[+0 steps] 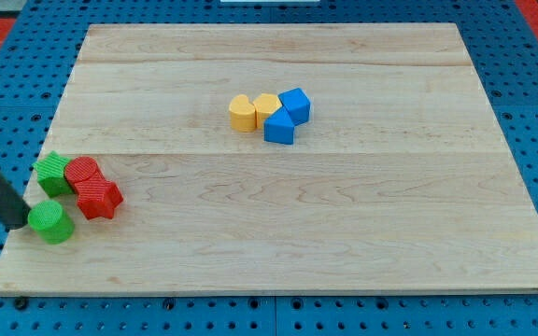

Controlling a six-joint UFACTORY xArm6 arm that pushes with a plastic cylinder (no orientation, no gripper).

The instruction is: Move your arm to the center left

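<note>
One rod, no jaws on this arm at all, so nothing to spread or pinch. My tip point(23, 224) sits at the lower left of the frame, right at the table's point(278, 243) left edge, touching or just beside the green cylinder-like block point(52, 222) on its left side.

Just above that, a tight cluster: a second green block point(53, 173), a red cylinder point(83, 174) beside it, and a red star-shaped block point(99, 197) below the cylinder, all touching or nearly so.

The target, the centre left of the table, lies up the frame from my tip, along that left edge. By my reading the move is short and mostly upward, and the upper green block stands near that path, so it could get nudged.

Farther off, upper middle of the frame, two yellow blocks point(253, 111) and two blue blocks point(287, 115) huddle together, well apart from the action.
</note>
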